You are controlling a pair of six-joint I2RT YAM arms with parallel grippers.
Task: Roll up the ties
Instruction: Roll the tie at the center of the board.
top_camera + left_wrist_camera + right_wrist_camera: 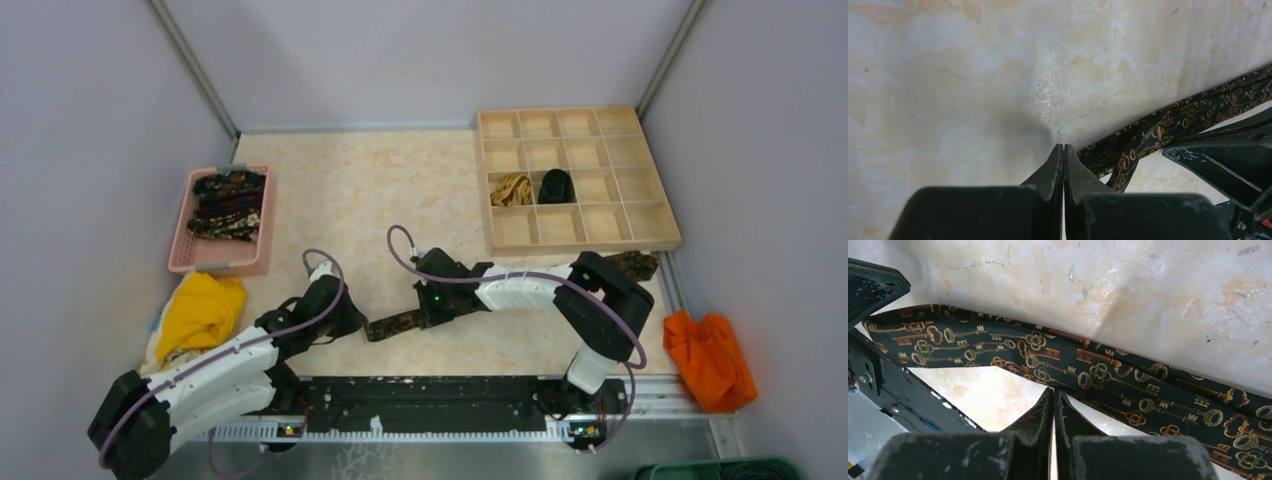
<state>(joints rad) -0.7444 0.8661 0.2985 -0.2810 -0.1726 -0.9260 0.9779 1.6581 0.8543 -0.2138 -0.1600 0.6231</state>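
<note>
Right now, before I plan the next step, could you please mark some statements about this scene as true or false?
1. The left hand and the right hand are both shut. True.
2. The wooden tray holds four rolled ties. False: it holds two, a tan-gold tie and a black tie, in neighbouring compartments.
3. The pink basket holds patterned ties. True.
4. The orange cloth lies in the pink basket. False: it lies at the far right, beside the table.
5. A key-patterned tie lies stretched out on the table. True.
</note>
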